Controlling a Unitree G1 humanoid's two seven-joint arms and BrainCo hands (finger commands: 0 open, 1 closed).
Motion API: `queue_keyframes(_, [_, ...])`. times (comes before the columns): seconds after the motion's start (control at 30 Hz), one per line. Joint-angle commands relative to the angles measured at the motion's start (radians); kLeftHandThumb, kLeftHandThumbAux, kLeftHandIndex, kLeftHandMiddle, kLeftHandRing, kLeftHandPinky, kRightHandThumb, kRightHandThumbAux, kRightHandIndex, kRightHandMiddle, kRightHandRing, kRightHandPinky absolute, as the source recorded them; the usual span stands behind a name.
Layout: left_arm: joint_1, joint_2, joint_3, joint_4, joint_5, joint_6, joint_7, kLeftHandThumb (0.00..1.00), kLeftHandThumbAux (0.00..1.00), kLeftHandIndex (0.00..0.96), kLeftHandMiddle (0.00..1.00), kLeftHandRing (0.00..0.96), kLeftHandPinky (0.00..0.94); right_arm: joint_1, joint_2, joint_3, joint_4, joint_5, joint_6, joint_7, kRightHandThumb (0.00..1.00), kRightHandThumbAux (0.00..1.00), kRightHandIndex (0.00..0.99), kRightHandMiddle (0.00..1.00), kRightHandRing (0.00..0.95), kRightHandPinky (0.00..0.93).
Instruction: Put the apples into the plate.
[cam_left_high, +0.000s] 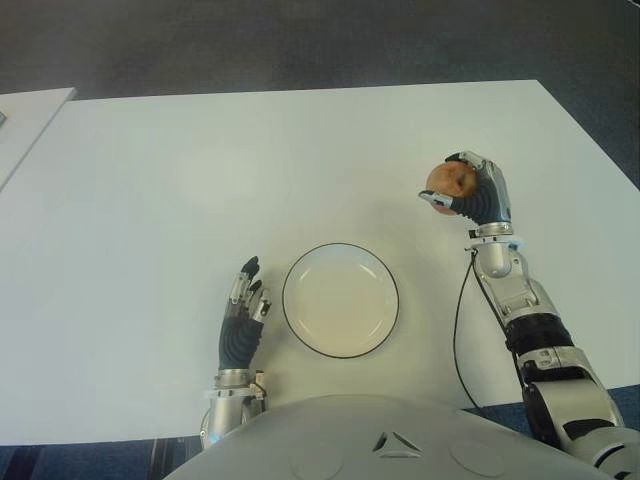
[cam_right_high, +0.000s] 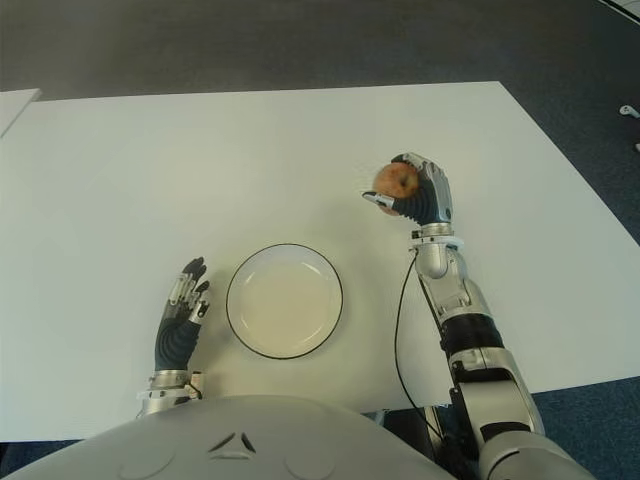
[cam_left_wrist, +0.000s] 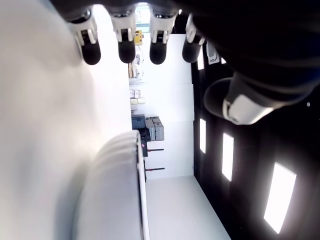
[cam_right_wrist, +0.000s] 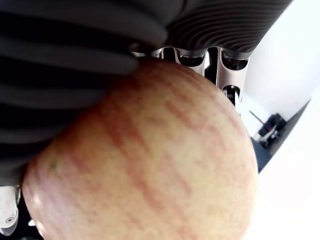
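apple (cam_left_high: 451, 181) clamped in my right hand (cam_left_high: 478, 192), round, smooth, firm, probably slippery; plate (cam_left_high: 340, 300) empty; left hand (cam_left_high: 243, 318) relaxed beside it.

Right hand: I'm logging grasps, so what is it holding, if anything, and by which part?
The right hand is shut on an apple, fingers wrapped round its sides. The left hand, beside the plate, holds nothing.
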Motion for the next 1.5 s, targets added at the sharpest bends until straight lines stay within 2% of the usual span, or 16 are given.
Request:
queue_keyframes(0.03, [0.012,-0.007,0.001,0.012,0.003,0.038,0.006,0.0,0.477,0.0,0.0,0.0,0.0,0.067,0.03,0.025,-0.214,0.015,0.016,0.085,1.0,0.642,0.901,0.886,0.87,0.857])
queue_keyframes(0.1, [0.013,-0.007,-0.001,0.011,0.008,0.039,0.007,0.0,0.471,0.0,0.0,0.0,0.0,0.082,0.036,0.043,-0.23,0.013,-0.007,0.105,0.999,0.644,0.903,0.889,0.874,0.862])
queue_keyframes(0.17, [0.014,-0.006,-0.004,0.01,0.01,0.037,0.003,0.0,0.466,0.0,0.0,0.0,0.0,0.114,0.062,0.09,-0.263,-0.02,-0.025,0.111,0.999,0.645,0.904,0.891,0.878,0.866])
queue_keyframes(0.37, [0.011,-0.006,-0.006,0.005,0.023,0.036,0.008,0.0,0.457,0.0,0.0,0.0,0.0,0.147,0.093,0.15,-0.304,-0.06,-0.062,0.133,0.999,0.645,0.906,0.896,0.882,0.871])
queue_keyframes(0.73, [0.011,-0.022,0.004,-0.015,0.016,0.069,0.026,0.0,0.487,0.0,0.0,0.0,0.0,0.151,0.11,0.22,-0.42,-0.133,-0.045,0.243,1.0,0.643,0.893,0.897,0.891,0.883])
queue_keyframes(0.87, [0.016,-0.018,0.002,-0.022,0.016,0.069,0.023,0.0,0.49,0.0,0.0,0.0,0.0,0.164,0.137,0.282,-0.464,-0.201,-0.049,0.254,1.0,0.638,0.883,0.895,0.897,0.888])
queue_keyframes(1.07, [0.025,-0.02,-0.009,-0.034,0.004,0.068,0.013,0.0,0.503,0.0,0.0,0.0,0.0,0.181,0.119,0.333,-0.462,-0.252,-0.114,0.244,0.981,0.62,0.857,0.883,0.893,0.886])
queue_keyframes(1.3, [0.034,-0.022,-0.023,-0.052,-0.007,0.093,0.007,0.0,0.494,0.0,0.0,0.0,0.0,0.204,0.113,0.347,-0.447,-0.253,-0.144,0.244,0.978,0.617,0.846,0.868,0.879,0.875])
queue_keyframes(1.5, [0.035,-0.03,-0.026,-0.052,0.008,0.085,0.023,0.0,0.493,0.0,0.0,0.0,0.0,0.208,0.1,0.35,-0.4,-0.247,-0.15,0.259,0.973,0.64,0.861,0.872,0.875,0.881])
